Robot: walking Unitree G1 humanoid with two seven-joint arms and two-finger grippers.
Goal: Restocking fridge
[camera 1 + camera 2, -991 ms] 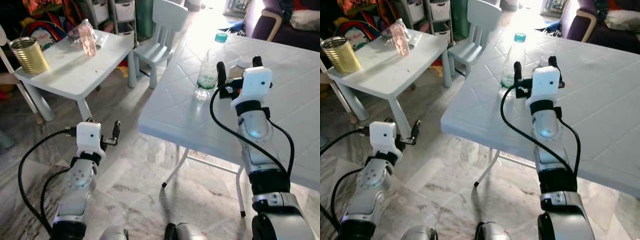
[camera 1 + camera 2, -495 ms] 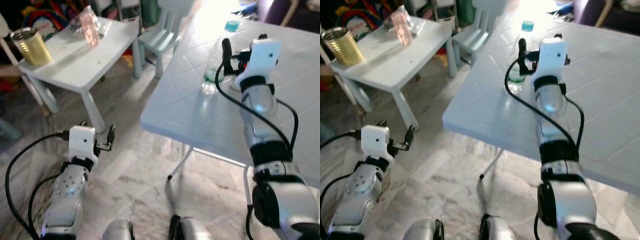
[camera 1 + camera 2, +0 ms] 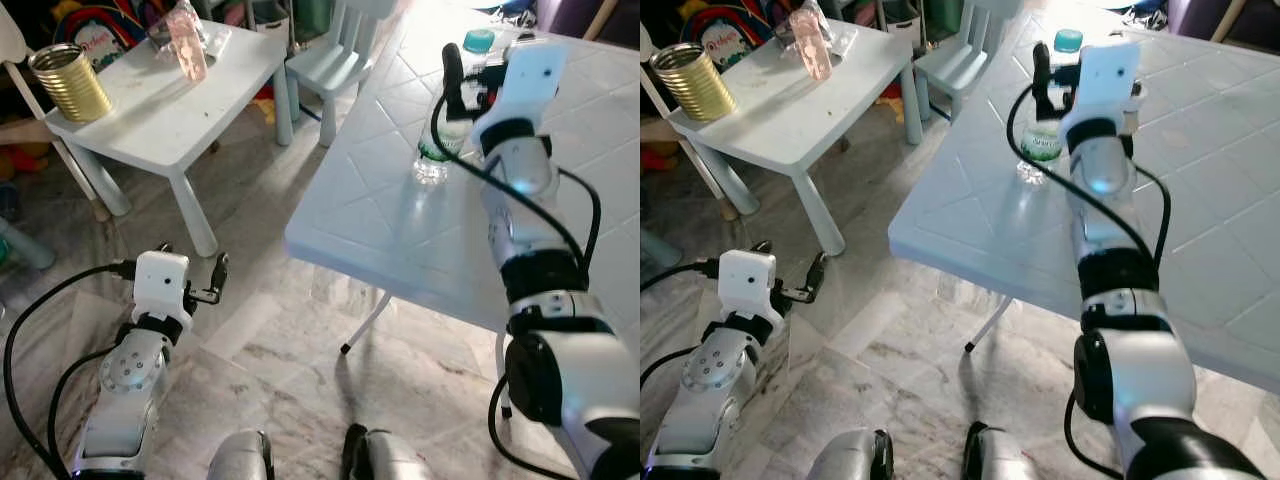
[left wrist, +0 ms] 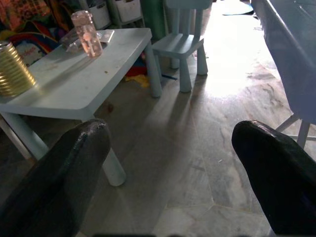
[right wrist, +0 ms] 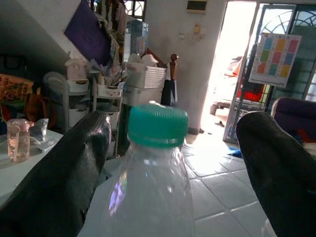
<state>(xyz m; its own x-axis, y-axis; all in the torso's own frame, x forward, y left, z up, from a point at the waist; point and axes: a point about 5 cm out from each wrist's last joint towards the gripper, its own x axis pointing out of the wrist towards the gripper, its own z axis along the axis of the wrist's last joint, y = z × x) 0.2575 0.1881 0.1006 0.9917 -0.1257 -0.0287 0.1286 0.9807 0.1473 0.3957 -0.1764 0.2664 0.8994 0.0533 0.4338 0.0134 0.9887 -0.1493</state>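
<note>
Head views look down; right wrist faces the bottle (image 5: pixel 157 163) closely.

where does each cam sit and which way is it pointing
Left eye and right eye views: on the head, looking forward and down at the big table, the small table and both silver arms.
Left wrist view: on the low left arm, looking along the open left claw at the small table and chair.
Right wrist view: on the raised right arm, its open right claw on either side of the water bottle.
All views share the pink bottle.

Right hand (image 5: pixel 173 148) raised, fingers spread; left hand (image 3: pixel 190 285) low, open.
</note>
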